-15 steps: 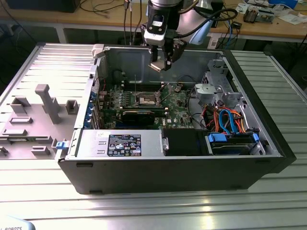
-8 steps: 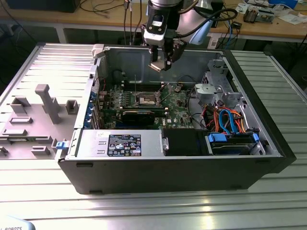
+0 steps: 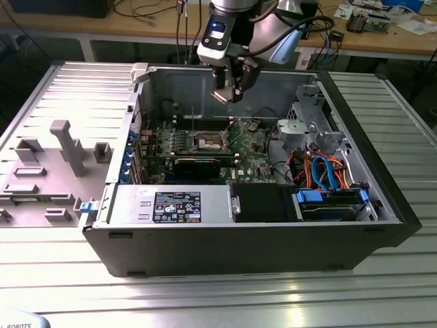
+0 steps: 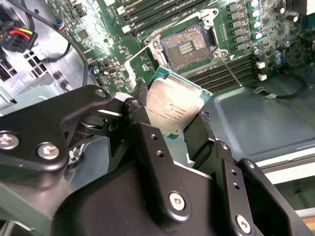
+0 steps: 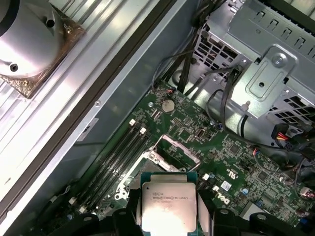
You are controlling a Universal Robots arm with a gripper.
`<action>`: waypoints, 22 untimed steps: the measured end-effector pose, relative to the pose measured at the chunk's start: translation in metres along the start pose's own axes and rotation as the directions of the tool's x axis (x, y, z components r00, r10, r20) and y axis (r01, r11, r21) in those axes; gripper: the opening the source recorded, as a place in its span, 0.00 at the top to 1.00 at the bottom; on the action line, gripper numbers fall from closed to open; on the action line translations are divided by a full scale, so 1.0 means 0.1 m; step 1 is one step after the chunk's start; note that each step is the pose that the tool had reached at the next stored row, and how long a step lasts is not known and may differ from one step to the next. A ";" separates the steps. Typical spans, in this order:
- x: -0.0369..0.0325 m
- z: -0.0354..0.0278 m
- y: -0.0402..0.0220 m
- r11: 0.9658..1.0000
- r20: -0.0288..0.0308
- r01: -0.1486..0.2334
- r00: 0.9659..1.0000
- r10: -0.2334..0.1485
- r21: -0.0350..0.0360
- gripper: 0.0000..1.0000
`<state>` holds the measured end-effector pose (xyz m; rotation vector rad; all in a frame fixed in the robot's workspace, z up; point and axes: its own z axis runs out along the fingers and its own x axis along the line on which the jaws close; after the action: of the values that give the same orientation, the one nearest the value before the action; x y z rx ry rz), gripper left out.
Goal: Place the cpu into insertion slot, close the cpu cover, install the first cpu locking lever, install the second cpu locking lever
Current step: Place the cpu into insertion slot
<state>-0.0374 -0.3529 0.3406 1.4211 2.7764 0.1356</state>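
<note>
While hovering above green motherboard (image 3: 254,146), clamps silver-beige square cpu (image 4: 173,109) in black gripper (image 3: 227,94); dark insertion slot (image 4: 186,46) bare in second wrist view.

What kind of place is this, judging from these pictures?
Probably a robotics or electronics lab: an opened computer case lies on a ribbed metal table, a workbench with cables and parts stands behind it, and the gripper holds the cpu above the green motherboard.
</note>
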 end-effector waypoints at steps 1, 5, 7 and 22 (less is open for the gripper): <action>0.000 0.011 -0.001 1.000 0.002 -0.023 1.000 0.023 0.000 0.46; -0.001 0.046 -0.004 0.996 0.008 -0.094 0.996 0.094 -0.002 0.46; -0.002 0.066 -0.006 0.992 0.010 -0.124 0.992 0.124 -0.003 0.46; -0.004 0.189 -0.017 0.938 0.026 -0.348 0.937 0.348 -0.003 0.46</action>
<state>-0.0374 -0.3530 0.3216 1.8871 2.4761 0.1175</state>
